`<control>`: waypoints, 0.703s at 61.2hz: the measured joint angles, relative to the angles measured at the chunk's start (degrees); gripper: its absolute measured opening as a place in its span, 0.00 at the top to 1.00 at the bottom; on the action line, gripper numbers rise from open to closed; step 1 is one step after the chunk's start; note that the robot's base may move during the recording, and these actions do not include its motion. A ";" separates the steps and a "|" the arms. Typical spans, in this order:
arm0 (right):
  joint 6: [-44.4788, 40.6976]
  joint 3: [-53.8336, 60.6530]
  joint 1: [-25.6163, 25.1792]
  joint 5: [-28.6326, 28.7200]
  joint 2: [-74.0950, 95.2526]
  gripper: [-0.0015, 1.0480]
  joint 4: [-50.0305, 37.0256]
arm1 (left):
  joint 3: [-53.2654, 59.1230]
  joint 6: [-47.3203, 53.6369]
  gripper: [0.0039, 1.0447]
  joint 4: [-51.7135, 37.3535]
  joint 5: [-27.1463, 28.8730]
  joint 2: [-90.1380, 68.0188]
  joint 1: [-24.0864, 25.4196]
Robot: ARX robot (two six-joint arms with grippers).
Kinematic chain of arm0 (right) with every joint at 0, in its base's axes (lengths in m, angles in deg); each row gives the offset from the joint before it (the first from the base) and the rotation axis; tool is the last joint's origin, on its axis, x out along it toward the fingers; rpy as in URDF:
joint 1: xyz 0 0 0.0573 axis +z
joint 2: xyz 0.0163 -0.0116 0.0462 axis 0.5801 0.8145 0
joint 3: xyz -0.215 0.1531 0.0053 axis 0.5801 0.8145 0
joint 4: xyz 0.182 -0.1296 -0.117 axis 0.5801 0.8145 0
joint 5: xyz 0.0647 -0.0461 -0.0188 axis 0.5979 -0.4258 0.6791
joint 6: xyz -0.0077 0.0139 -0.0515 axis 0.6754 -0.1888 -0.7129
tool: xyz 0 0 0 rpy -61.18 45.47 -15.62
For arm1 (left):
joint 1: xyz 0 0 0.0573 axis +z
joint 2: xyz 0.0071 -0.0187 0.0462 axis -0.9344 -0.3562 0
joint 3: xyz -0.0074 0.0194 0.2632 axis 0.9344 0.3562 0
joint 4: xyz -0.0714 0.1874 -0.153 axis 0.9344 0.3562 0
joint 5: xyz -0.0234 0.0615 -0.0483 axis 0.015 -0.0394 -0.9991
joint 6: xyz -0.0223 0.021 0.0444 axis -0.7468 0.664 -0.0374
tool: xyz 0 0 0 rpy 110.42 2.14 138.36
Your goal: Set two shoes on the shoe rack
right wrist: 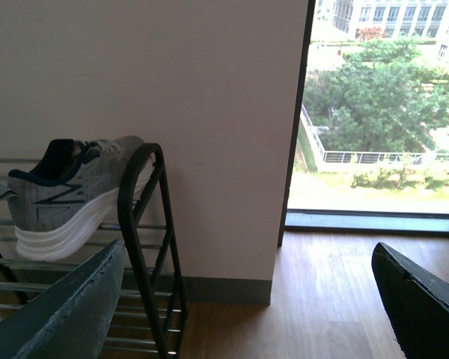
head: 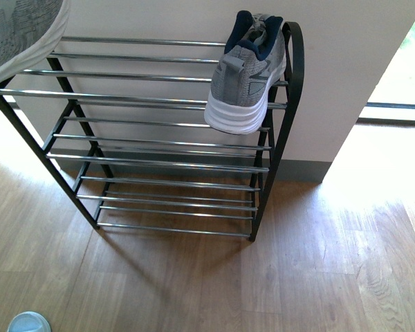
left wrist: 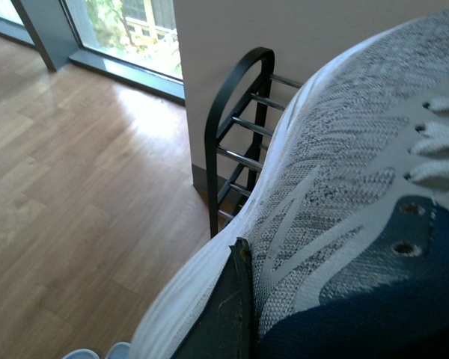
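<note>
One sneaker (head: 247,76) atop rack (head: 145,102); left gripper (left wrist: 236,307) pinching second sneaker (left wrist: 344,172); right gripper (right wrist: 247,299) spread; wood floor (head: 318,263).

On the wood floor (head: 318,263) stands the shoe rack (head: 159,164), a grey sneaker (head: 249,76) resting at its top tier's right end.

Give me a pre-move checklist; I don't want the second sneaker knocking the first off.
1. Grey knit white-soled sneaker held against left gripper's finger: ok.
2. Chrome bars of black-framed rack's top tier bare beside placed matching sneaker: ok.
3. Placed sneaker seated: cannot tell; heel overhangs front bar.
4. Right gripper open, empty, apart from rack: ok.
5. Pale blue slide on floor, apart from rack: ok.
</note>
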 joint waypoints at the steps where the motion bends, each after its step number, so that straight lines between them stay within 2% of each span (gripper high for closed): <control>1: 0.00 0.00 0.00 0.02 0.00 0.09 0.00 | -1.25 -0.83 0.99 0.24 -1.46 -1.64 0.57; 11: 0.00 0.00 0.00 0.00 0.00 0.09 0.00 | -14.84 -9.25 0.99 0.85 -15.12 -19.74 3.67; 21: 0.00 0.00 0.00 0.00 0.00 0.09 0.00 | -27.56 -12.57 0.99 2.84 -23.28 -34.49 1.97; 35: 0.00 0.00 0.00 0.00 0.00 0.09 0.00 | -42.38 -17.00 0.99 6.47 -28.70 -47.39 -0.70; 43: 0.00 0.00 0.00 0.00 0.00 0.09 0.00 | -49.00 -18.73 0.99 9.38 -28.89 -51.84 -1.18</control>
